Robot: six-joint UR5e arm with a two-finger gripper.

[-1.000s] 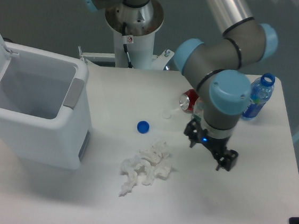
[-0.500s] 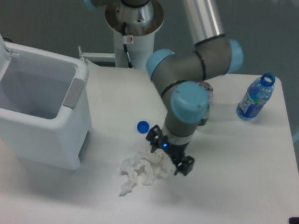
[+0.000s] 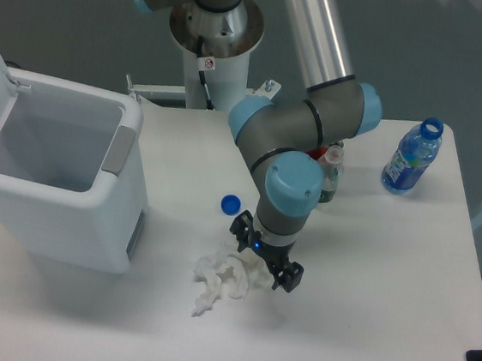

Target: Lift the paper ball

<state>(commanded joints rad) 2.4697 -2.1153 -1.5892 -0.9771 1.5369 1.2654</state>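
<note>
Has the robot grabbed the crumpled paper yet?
Not yet. Done: the gripper is right over the right edge of the crumpled white paper ball. In hand: nothing; the paper lies on the white table, and the gripper is open. Left: close on the paper and lift it.

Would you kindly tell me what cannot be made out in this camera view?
- Paper ball: right part covered by the gripper.
- Red can: mostly behind the arm.
- White bin: cut off at left.
</note>
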